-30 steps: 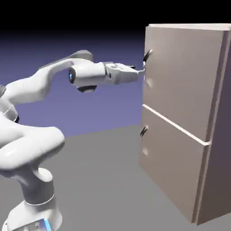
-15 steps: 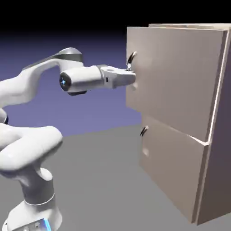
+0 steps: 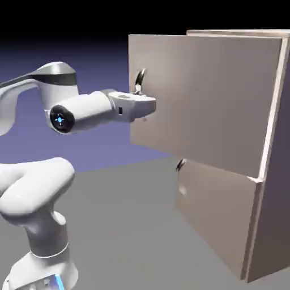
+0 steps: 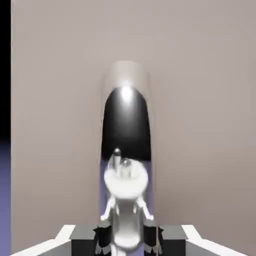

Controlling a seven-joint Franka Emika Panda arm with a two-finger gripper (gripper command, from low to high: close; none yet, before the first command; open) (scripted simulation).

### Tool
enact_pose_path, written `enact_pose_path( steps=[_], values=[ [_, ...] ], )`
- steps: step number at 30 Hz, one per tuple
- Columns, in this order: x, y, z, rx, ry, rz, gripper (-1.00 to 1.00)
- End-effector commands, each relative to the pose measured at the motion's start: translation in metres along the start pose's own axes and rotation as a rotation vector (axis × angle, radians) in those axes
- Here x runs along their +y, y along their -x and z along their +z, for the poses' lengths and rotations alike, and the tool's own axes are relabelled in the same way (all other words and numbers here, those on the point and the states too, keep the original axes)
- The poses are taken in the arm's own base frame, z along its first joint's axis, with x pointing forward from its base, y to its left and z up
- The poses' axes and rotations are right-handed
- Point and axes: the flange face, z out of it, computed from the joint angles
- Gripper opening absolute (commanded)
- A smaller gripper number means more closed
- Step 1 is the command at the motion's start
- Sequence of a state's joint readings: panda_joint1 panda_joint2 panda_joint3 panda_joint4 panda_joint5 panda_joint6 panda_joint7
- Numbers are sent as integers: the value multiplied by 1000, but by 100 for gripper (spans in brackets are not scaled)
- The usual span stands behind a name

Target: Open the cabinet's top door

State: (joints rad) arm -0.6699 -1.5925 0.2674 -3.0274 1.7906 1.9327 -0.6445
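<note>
Claw pinched shut on the top door's dark curved handle, a fingertip either side; door swung partway open.

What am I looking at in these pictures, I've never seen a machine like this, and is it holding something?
The machine is a white robot arm in a computer-made scene. It stands at the lower left and reaches toward a tan cabinet with two doors, one above the other.

The exterior view comes from a camera standing off to the side. There the top door is swung open, while the lower door looks closed, with its own small dark handle.

The hand view comes from a camera on the hand, looking along the gripper. The door's flat front fills most of it, and the door's curved handle runs down between the two finger tips, which are closed on it. So yes, it is holding that handle.
</note>
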Motion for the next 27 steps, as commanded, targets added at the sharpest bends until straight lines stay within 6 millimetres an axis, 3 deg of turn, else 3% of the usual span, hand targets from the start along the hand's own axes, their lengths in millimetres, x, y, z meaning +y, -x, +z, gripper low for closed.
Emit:
enact_pose_path(
  steps=[1,16,27],
  values=[
    [2,-2,-6,-10,-10,0,-100],
    [36,-36,-91,-184,-184,0,-100],
    [87,-87,-166,-372,-371,0,-100]
  ],
)
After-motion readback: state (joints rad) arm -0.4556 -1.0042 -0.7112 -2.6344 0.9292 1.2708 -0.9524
